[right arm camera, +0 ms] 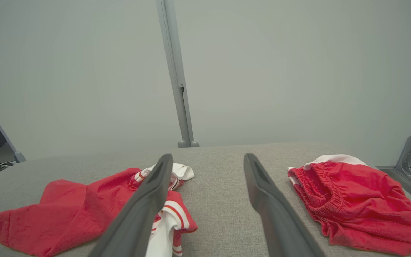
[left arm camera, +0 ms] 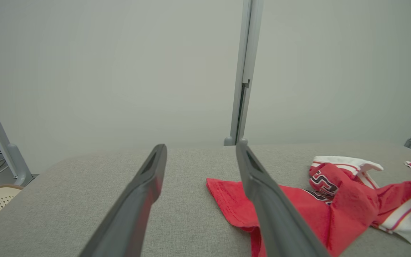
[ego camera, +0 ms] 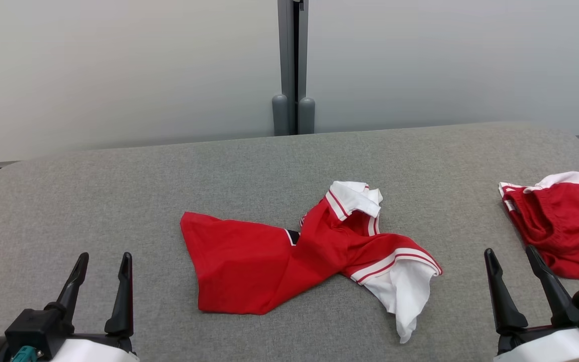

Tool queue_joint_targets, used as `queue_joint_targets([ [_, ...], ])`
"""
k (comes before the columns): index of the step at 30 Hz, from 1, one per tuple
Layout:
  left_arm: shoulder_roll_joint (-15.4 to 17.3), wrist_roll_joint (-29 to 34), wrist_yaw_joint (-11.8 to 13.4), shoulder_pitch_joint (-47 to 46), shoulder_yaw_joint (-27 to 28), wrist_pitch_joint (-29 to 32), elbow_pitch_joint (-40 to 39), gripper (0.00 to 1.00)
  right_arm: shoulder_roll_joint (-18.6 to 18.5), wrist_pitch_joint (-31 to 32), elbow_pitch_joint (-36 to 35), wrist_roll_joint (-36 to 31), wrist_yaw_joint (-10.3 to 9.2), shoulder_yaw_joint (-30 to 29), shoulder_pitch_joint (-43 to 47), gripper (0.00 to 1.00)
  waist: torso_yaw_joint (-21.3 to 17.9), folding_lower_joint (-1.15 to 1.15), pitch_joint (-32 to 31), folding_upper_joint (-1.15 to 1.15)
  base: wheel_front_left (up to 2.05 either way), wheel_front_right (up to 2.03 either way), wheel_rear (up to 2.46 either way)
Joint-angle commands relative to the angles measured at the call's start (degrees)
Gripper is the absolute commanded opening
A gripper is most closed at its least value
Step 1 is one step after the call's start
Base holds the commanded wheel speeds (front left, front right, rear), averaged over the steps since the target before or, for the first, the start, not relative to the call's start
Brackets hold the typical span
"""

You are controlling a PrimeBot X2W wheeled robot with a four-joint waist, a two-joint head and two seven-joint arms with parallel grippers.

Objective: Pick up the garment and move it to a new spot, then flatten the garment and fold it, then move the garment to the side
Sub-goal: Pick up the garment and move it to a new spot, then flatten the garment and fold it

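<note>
Head view shows the shirt [ego camera: 289, 256] crumpled mid-table [ego camera: 118, 191] between the left pincer [ego camera: 106, 256] and right pincer [ego camera: 510, 250], both spread wide and empty; grip the red hem and, probably, the twisted white sleeve, avoiding the shorts [ego camera: 566, 221]

The red garment [ego camera: 249, 261] with white, red-striped sleeves lies twisted and crumpled on the grey table [ego camera: 118, 191].

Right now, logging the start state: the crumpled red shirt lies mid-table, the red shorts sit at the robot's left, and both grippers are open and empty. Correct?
No: the head view shows the red shorts at the robot's right. The rest holds: red shirt in the middle, left gripper and right gripper open and empty.
</note>
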Motion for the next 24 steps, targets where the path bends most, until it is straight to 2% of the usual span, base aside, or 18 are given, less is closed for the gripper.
queue_joint_targets([
  [1,0.2,0.1,0.4,0.4,0.1,0.1,-0.3,1.00,-0.1,0.1,-0.2,0.0,0.00,-0.1,0.3,1.00,0.0,0.00,0.0,0.00,0.00,0.00,0.00],
  [24,0.5,-0.1,1.3,-1.0,-1.1,1.1,-1.5,1.00,0.3,0.2,-0.8,-0.1,-0.01,-0.6,-0.3,1.00,0.4,0.00,0.3,0.00,0.00,0.00,0.00],
])
